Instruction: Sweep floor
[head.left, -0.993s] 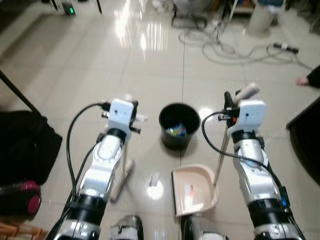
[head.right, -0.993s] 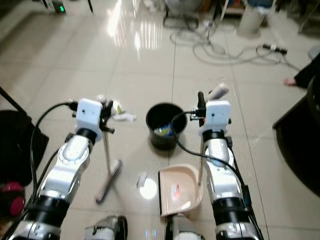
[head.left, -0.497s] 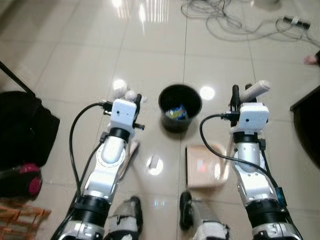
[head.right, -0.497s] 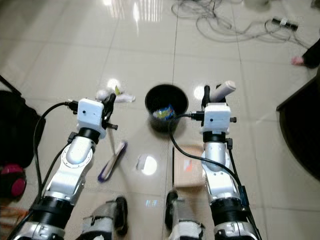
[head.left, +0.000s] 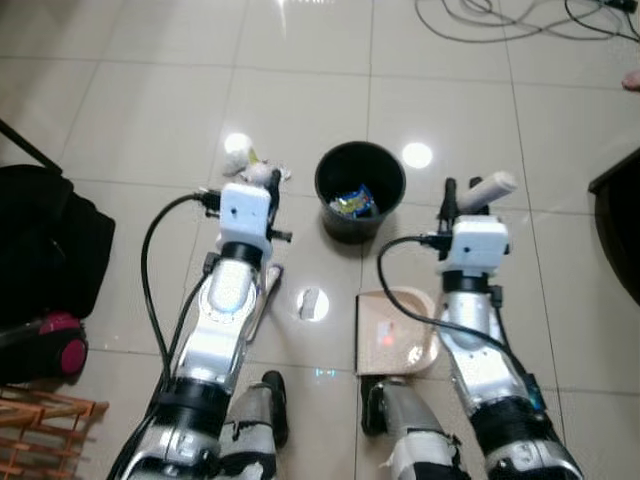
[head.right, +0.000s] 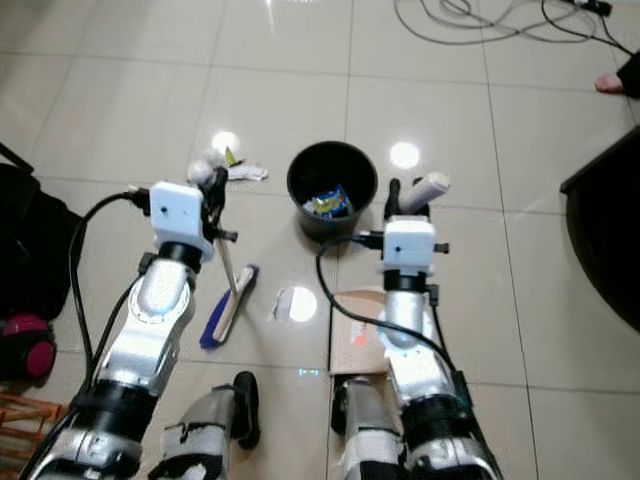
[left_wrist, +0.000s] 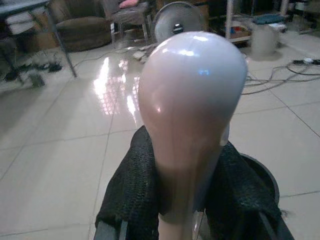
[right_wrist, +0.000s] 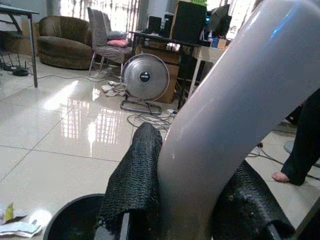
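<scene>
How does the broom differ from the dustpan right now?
The broom has a blue-purple brush head and is held by the left gripper; the dustpan is a beige tray held by the right gripper. The broom slants; the dustpan lies flat. Both touch the floor before the black bin.

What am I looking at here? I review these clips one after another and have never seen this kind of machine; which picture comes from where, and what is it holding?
This is a walking humanoid robot with two silver arms, each ending in a pincer of two black fingers. The two wide pictures come from its head, looking down at a glossy beige tiled floor. The close-ups come from cameras on its wrists.

The left pincer is shut on the pale handle of a small broom, whose blue-bristled head rests on the tiles. The right pincer is shut on the pale long handle of a beige plastic dustpan on the floor.

Ahead stands a round black bin with litter inside. Crumpled white paper scraps lie left of it, and a small white scrap lies nearer the robot.
</scene>
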